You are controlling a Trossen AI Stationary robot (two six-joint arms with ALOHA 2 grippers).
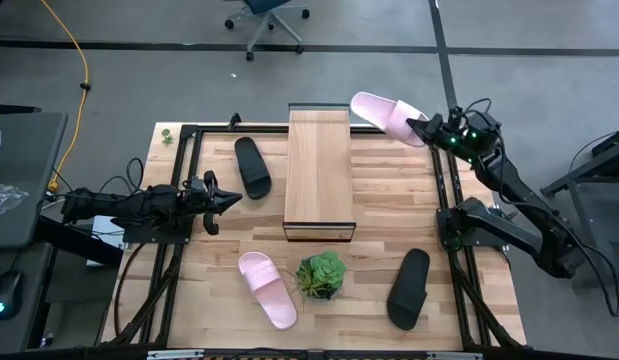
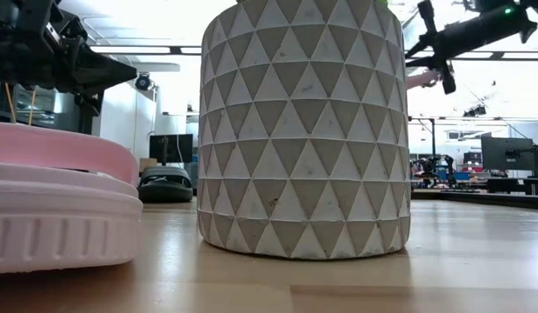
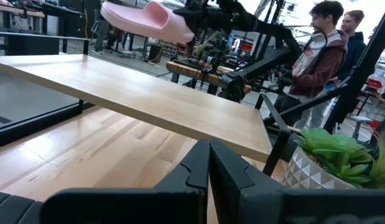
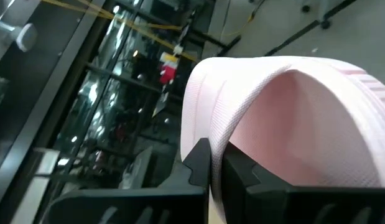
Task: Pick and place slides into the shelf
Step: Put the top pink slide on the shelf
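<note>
Right pincer (image 1: 421, 127) is clenching on the strap of a pink slide (image 1: 386, 115), holding it in the air just beyond the shelf's (image 1: 319, 170) far right corner. Left pincer (image 1: 235, 199) is clenched on nothing, hovering left of the shelf near a black slide (image 1: 253, 167). On the near tabletop (image 1: 379, 200), a second pink slide (image 1: 268, 288), the plant (image 1: 320, 274) and another black slide (image 1: 410, 288) are lying.

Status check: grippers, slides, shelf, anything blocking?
Right gripper shut on a pink slide, held in the air by the shelf's far right corner. Left gripper shut, empty, beside shelf. Three slides on table. Shelf top bare.
</note>
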